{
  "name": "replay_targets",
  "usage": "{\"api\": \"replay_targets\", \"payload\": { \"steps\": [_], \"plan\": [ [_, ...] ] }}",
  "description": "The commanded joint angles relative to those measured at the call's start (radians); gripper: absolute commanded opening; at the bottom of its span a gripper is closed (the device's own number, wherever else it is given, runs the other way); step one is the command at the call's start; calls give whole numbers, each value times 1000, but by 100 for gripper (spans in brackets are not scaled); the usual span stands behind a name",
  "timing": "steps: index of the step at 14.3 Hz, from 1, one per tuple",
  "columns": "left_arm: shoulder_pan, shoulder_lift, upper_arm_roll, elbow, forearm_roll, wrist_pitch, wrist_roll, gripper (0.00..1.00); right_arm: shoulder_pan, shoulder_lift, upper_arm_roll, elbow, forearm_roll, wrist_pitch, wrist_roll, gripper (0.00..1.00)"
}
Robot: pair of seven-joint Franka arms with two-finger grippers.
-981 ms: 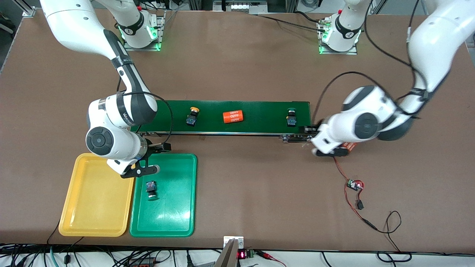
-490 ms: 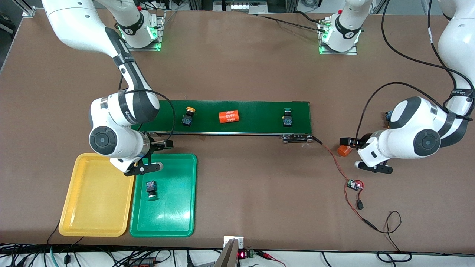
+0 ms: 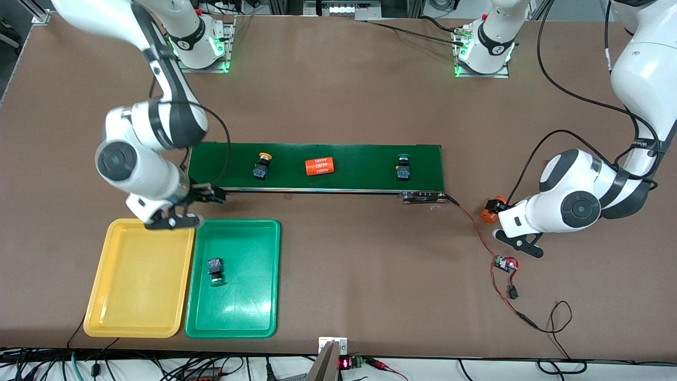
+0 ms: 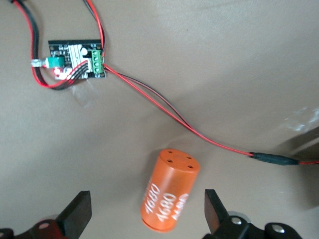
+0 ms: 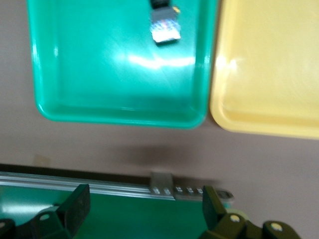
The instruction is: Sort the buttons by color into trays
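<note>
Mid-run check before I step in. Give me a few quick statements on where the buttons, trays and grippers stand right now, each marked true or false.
1. The yellow tray holds one button. False: it holds none.
2. A button lies in the green tray. True.
3. The yellow-capped button is on the conveyor belt. True.
4. The left gripper is shut on the orange cylinder. False: its jaws are open, the cylinder lying on the table between them.
5. The right gripper is open, over the yellow tray's edge toward the belt. True.
6. The green-capped button is off the belt. False: it is on it.
</note>
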Motion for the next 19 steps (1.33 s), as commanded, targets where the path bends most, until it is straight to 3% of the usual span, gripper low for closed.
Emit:
{"api": "replay_targets", "payload": {
  "steps": [1, 3, 5, 9, 13, 14, 16, 17, 19],
  "plan": [
    [-32, 14, 50, 11, 19, 44, 134, 100, -101, -197, 111, -287, 13, 110, 81, 100],
    [-24, 30, 50, 3, 14, 50, 173, 100, -130, -233, 205, -381, 13, 171, 216, 100],
    [-21, 31, 50, -20, 13, 50, 173, 100, -110, -206, 229, -388, 9, 204, 320, 100],
    [10, 31, 50, -86, 10, 97, 171, 100, -35, -131, 233, -380, -129, 215, 302, 100],
    [27, 31, 50, -109, 11, 104, 170, 100, -29, -101, 233, -372, -129, 227, 360, 100],
    [34, 30, 50, -111, 13, 104, 173, 90, -29, -100, 234, -371, -129, 227, 360, 100],
    [31, 24, 48, -111, 11, 94, 173, 35, -32, -94, 233, -362, -123, 228, 362, 100],
    [30, 24, 48, -111, 13, 94, 174, 18, -35, -94, 233, -359, -123, 228, 363, 100],
    [30, 19, 42, -109, 16, 94, 220, 2, -40, -92, 233, -357, -122, 230, 363, 100]
  ]
}}
